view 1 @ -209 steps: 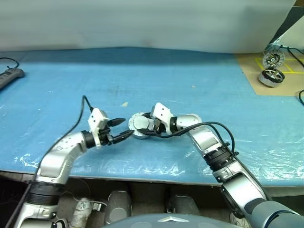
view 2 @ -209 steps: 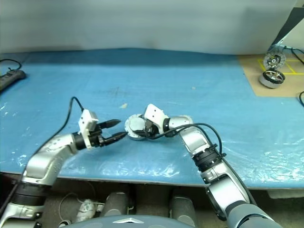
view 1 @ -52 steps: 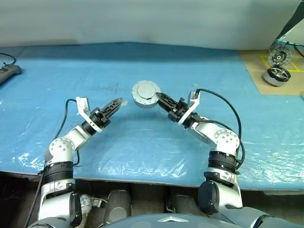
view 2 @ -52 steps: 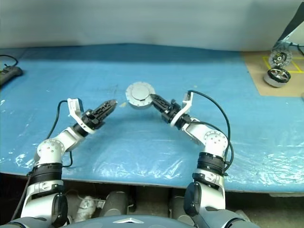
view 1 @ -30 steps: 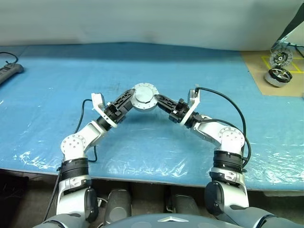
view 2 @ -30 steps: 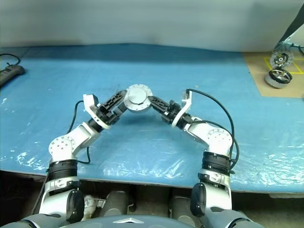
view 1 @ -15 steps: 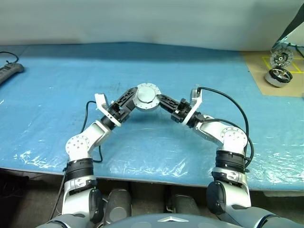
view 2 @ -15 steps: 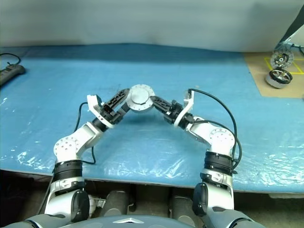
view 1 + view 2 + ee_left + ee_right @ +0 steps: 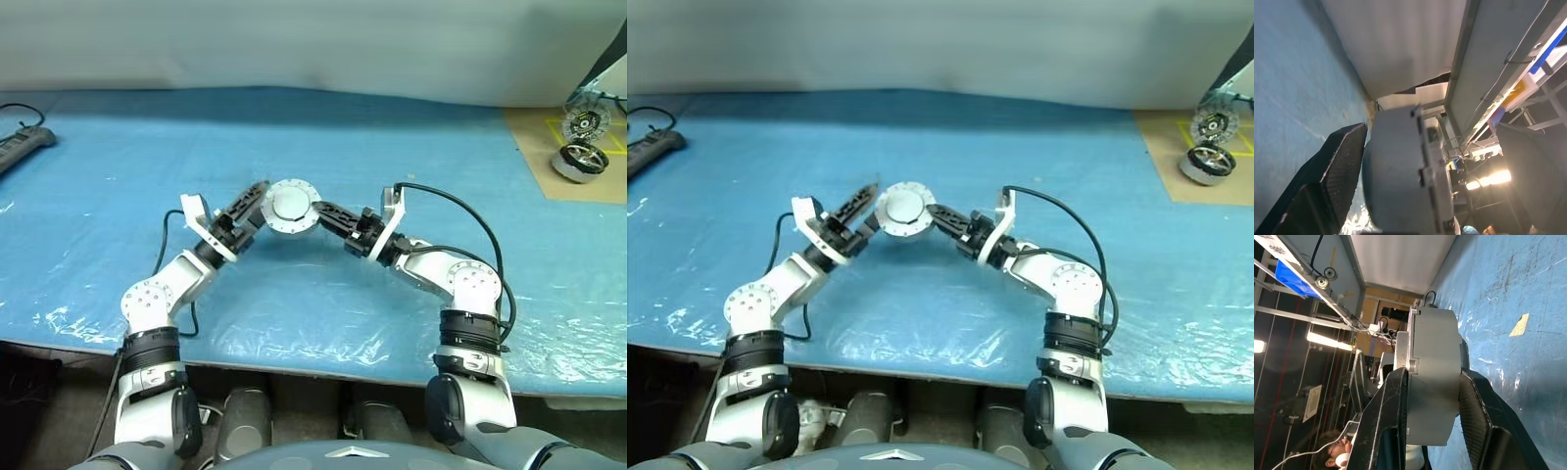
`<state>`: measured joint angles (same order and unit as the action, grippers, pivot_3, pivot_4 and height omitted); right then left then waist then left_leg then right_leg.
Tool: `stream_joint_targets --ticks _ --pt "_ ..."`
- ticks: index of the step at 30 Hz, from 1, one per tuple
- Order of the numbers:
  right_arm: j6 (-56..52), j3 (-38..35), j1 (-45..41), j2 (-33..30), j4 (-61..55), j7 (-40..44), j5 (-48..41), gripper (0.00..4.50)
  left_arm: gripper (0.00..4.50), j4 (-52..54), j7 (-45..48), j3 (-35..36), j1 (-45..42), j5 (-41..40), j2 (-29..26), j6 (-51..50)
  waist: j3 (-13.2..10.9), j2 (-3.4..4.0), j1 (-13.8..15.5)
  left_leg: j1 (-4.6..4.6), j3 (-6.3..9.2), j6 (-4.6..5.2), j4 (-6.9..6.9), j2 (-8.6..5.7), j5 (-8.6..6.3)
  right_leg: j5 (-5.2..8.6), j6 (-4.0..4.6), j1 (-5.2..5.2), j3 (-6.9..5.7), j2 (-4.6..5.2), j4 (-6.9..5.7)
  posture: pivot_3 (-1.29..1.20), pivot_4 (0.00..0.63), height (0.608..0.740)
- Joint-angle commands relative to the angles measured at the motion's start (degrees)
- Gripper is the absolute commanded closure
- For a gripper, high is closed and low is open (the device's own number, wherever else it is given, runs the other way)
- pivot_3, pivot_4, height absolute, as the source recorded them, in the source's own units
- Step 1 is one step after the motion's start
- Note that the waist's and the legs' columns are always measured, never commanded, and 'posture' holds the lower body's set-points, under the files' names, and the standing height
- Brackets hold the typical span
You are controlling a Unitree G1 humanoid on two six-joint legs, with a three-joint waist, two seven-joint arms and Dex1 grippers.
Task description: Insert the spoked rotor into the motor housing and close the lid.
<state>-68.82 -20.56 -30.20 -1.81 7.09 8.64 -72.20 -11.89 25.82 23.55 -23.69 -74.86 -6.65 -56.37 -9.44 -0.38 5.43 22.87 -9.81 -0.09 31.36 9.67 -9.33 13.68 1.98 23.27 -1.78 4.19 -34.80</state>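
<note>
We are holding the closed motor housing [image 9: 291, 207] just above the centre of the frame, over the blue table cover [image 9: 118, 147], our right gripper [image 9: 1432, 404] clamped across its lid and base. Since a couple of seconds ago our left gripper [image 9: 865, 208] has come in; its fingers are standing wide apart around the housing's other side, not yet pressing. With the lid already down, we are likely readying a two-handed hold.

No text, label, brand, number or sign can be read on anything here.
</note>
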Motion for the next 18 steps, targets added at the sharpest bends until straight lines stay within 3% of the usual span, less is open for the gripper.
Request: stream_joint_targets --ticks 1,14,18 --pt "0.6 0.3 -1.3 0.4 -1.8 2.3 -2.8 3.37 0.04 1.8 0.5 -0.6 -0.1 0.2 0.7 0.8 0.0 0.0 0.0 0.0 0.0 0.0 0.01 0.0 0.0 0.0 0.0 0.0 0.0 0.0 0.0 0.0 0.15 0.74" --pt "0.7 1.0 -1.2 -0.4 -2.1 2.2 -2.5 3.37 0.04 1.7 0.2 -3.0 -1.4 1.5 3.9 2.0 0.0 0.0 0.0 0.02 0.01 0.0 0.07 0.0 0.0 0.0 -0.01 0.0 0.01 0.0 -0.02 0.0 0.15 0.74" --pt "0.9 1.1 -1.0 -0.4 -2.0 2.2 -2.4 3.37 0.86 2.3 -0.8 -3.0 -1.2 1.6 4.8 2.7 0.0 0.0 0.0 0.01 0.01 0.0 0.07 0.01 0.0 0.0 -0.01 0.0 0.01 0.0 -0.03 0.0 0.15 0.74"
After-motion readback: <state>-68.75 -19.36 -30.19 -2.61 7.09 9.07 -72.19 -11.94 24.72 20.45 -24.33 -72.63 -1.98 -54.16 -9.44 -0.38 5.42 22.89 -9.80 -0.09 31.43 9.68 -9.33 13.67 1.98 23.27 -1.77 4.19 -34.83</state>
